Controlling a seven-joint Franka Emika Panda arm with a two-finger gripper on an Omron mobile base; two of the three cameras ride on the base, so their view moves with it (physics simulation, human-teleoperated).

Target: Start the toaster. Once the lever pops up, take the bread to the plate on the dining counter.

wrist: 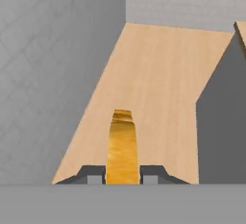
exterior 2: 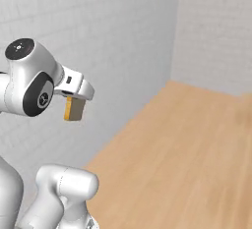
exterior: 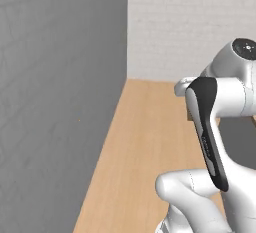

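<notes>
Golden-crusted bread [wrist: 122, 148] edge-on, pinched between the end effector [wrist: 123, 174] fingertips above a wooden floor [wrist: 158, 83].

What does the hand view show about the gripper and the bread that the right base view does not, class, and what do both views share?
Hand view alone: the bread seen edge-on, clamped between the two fingertips, with a grey block at right. Right base view alone: the bread hanging below the white hand, seen from the side, with the arm's joints below. Both share: the held slice, the wooden floor and grey wall.
</notes>
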